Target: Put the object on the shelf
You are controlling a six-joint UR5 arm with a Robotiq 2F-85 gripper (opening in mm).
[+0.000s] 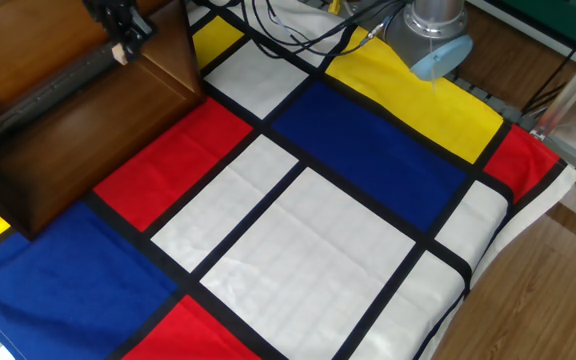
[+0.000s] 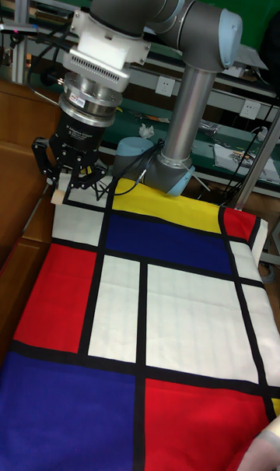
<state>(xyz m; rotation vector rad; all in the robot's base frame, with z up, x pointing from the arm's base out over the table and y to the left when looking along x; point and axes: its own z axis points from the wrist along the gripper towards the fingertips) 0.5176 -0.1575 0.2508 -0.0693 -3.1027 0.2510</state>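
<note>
The gripper (image 2: 64, 184) held the tiny wooden cube (image 2: 58, 197) pinched between its jaws, above the shelf (image 1: 63, 120). It looked light, stiff, easy to lose; flat opposite faces suited gripping.

Tiny tan cube (image 1: 118, 54) is held up over the shelf's (image 1: 58, 130) upper board — shelf's dark brown, polished.
</note>
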